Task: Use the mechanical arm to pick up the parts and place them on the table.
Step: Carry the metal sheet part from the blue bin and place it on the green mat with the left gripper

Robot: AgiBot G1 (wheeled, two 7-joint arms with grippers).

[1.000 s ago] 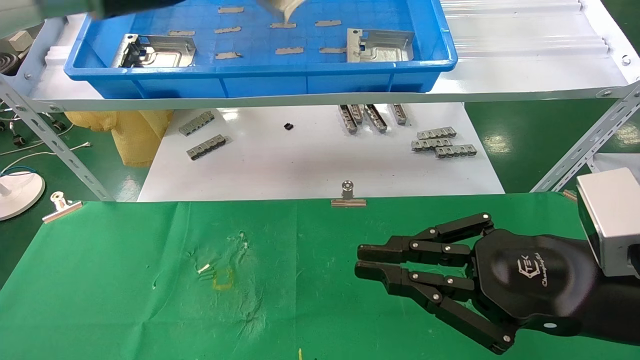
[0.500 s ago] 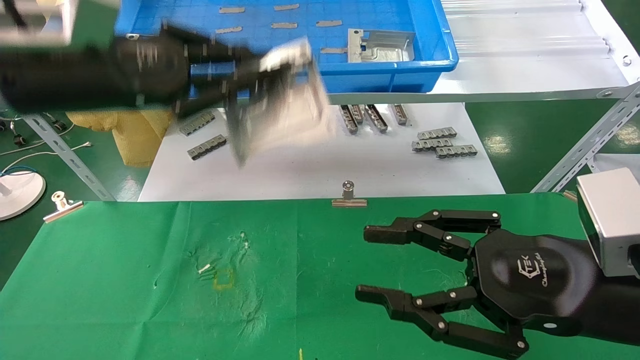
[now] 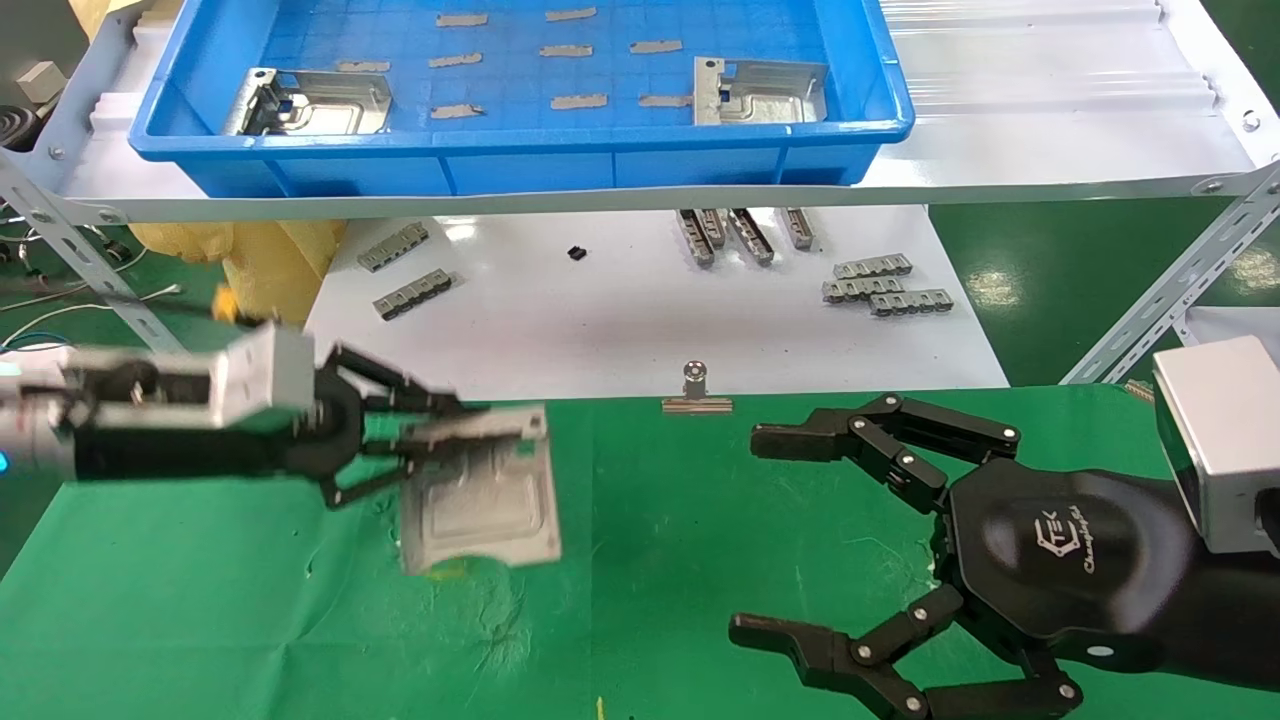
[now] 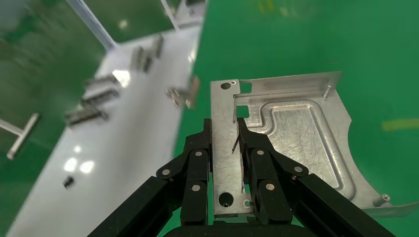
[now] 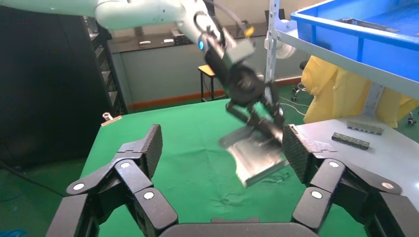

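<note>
My left gripper is shut on the flange of a silvery stamped part and holds it low over the green table, above the yellow square mark. The left wrist view shows both fingers clamped on the part's edge strip. My right gripper is wide open and empty over the table's right side; the right wrist view shows its pads spread, with the left gripper and its part beyond. Two more parts lie in the blue tray.
The blue tray stands on a raised white shelf. Below it, a glossy white board carries several grey comb-like strips. Metal clips pin the cloth's far edge. Angled shelf struts stand at both sides.
My left gripper has come down from the tray to the green table with the part in it. My right gripper's fingers have spread from nearly shut to wide open.
</note>
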